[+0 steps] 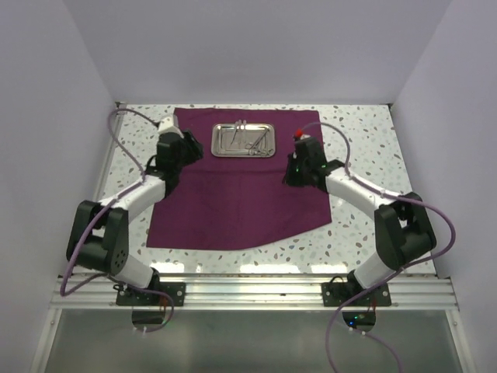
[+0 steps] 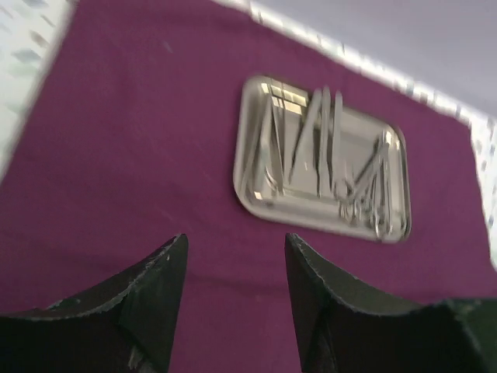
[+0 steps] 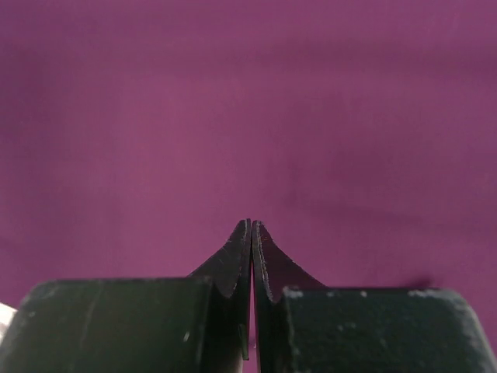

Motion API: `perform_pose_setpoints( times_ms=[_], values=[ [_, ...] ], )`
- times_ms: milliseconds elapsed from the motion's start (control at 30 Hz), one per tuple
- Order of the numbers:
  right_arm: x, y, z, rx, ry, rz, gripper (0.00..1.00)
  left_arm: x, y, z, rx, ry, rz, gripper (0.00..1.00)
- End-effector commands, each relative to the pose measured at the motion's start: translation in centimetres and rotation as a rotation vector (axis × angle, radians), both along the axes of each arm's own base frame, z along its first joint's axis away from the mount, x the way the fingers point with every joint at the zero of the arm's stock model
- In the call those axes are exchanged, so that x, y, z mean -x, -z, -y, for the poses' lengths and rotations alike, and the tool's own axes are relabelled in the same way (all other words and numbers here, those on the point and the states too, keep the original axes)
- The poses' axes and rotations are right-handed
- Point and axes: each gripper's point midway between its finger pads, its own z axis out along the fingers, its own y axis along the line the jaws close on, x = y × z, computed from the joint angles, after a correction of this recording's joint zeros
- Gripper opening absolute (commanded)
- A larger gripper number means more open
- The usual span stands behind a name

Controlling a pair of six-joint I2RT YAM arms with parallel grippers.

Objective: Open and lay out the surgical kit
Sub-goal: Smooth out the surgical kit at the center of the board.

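Note:
The dark purple cloth point(image 1: 233, 198) lies spread flat on the table. The shiny steel tray point(image 1: 245, 141) sits on its far middle, holding several thin silver instruments point(image 1: 252, 142). The left wrist view shows the cloth point(image 2: 132, 140), the tray point(image 2: 256, 190) and the instruments point(image 2: 326, 155) lying in it. My left gripper point(image 1: 192, 148) is open and empty, just left of the tray, above the cloth point(image 2: 235, 249). My right gripper point(image 1: 289, 176) is shut and empty over the cloth's right part; its wrist view shows the shut tips point(image 3: 251, 227) against plain purple cloth point(image 3: 233, 116).
The speckled white tabletop point(image 1: 365, 148) borders the cloth on all sides. Pale walls point(image 1: 46, 116) enclose the left, back and right. A metal rail point(image 1: 248, 287) runs along the near edge with the arm bases.

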Motion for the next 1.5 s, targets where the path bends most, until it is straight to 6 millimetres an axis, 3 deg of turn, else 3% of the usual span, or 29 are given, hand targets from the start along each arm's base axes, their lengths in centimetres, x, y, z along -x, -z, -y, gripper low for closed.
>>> perform_pose_setpoints(
  times_ms=[0,67,200,400,600,667,833,933,1000,1033,1067,1133,1233,1467],
  values=[
    [3.4,3.2,0.7,0.009,0.05,-0.071,0.0,0.2,2.6,4.1,-0.018,0.097,-0.037,0.56],
    [5.4,5.1,0.4,0.023,0.029,-0.112,0.0,0.5,4.2,5.4,-0.018,0.125,-0.066,0.56],
    [8.7,7.3,-0.1,0.093,0.009,-0.173,0.0,0.8,5.1,6.4,-0.017,0.15,-0.074,0.55],
    [11.1,6.8,0.1,0.146,-0.004,-0.18,0.0,0.8,5.8,6.5,-0.042,0.152,-0.084,0.56],
    [13.4,6.4,2.7,0.232,0.028,-0.218,0.0,0.7,6.8,6.0,-0.074,0.136,-0.107,0.55],
    [14.4,7.1,3.5,0.26,0.032,-0.246,0.0,0.7,6.9,6.0,-0.075,0.135,-0.107,0.55],
    [13.8,7.7,2.9,0.233,0.029,-0.219,0.0,0.8,7.3,6.3,-0.061,0.148,-0.103,0.55],
    [12.3,6.3,2.0,0.204,0.021,-0.164,0.0,1.0,7.4,6.2,-0.067,0.151,-0.11,0.55],
    [11.8,5.5,2.0,0.214,0.022,-0.135,0.22,1.1,7.4,6.0,-0.078,0.146,-0.111,0.55],
    [11.3,4.7,2.0,0.215,0.027,-0.111,0.51,1.3,7.3,5.7,-0.083,0.136,-0.109,0.55],
    [11.0,4.2,2.1,0.224,0.025,-0.096,0.64,1.3,7.4,5.6,-0.086,0.134,-0.108,0.55],
    [10.5,3.3,2.2,0.238,0.029,-0.083,0.82,1.3,7.3,5.6,-0.087,0.133,-0.104,0.55],
    [9.9,3.4,2.3,0.282,0.027,-0.09,0.88,1.2,7.3,5.8,-0.082,0.14,-0.104,0.55],
    [9.7,6.8,2.6,0.376,0.015,-0.179,0.88,1.4,7.9,5.9,-0.091,0.153,-0.113,0.55]
  ],
)
